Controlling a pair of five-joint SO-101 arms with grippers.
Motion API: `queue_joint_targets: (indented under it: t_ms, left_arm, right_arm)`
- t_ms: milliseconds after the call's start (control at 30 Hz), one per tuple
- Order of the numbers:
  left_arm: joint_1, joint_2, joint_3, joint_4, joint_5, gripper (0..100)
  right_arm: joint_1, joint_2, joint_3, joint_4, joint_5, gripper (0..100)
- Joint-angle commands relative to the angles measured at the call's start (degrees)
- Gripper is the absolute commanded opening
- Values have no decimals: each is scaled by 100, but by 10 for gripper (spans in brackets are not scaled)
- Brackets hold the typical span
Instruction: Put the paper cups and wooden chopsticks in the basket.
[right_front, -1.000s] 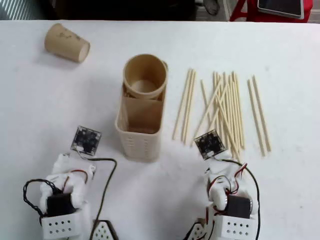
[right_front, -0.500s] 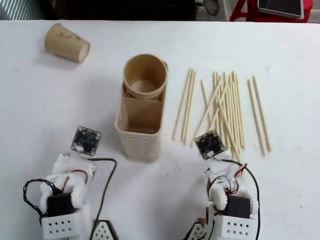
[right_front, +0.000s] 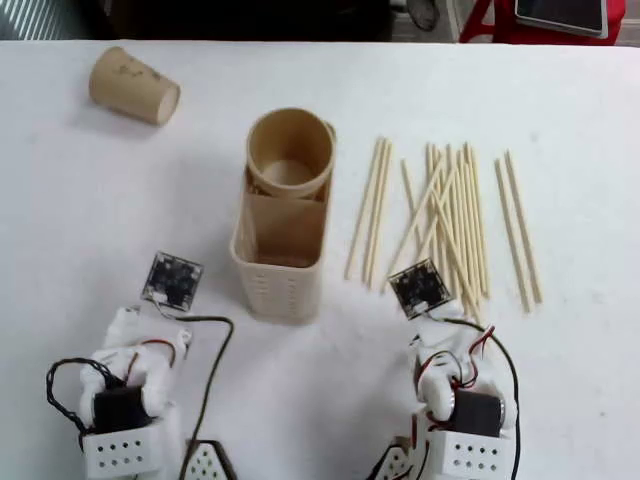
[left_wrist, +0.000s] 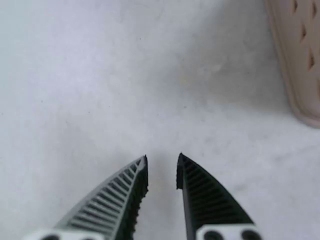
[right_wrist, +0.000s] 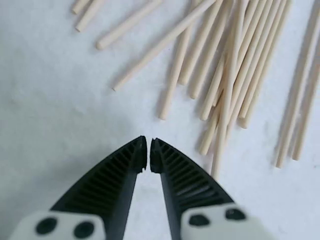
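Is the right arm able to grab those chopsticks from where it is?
Probably yes. The right tool sits just short of the wooden chopsticks, with only bare table between and nothing lying over them. Its tips are almost touching, so it would likely have to open first.

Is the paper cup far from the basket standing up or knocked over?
Knocked over. The paper cup lies on its side on the table, with its open mouth pointing sideways.

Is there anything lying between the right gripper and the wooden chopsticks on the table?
Nothing visible does. In the right wrist view, only bare table separates the right gripper from the nearest ends of the chopsticks.
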Motion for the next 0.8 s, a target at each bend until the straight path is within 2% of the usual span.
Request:
queue_joint_targets:
  t_ms: [0, 767]
  left_arm:
    - [-31, -75, 0, 9, 0, 117]
    - [-31, -75, 0, -9, 0, 119]
  right_arm:
    - [-13, -31, 44, -101, 53, 28]
    - [-4, -31, 44, -127, 53, 28]
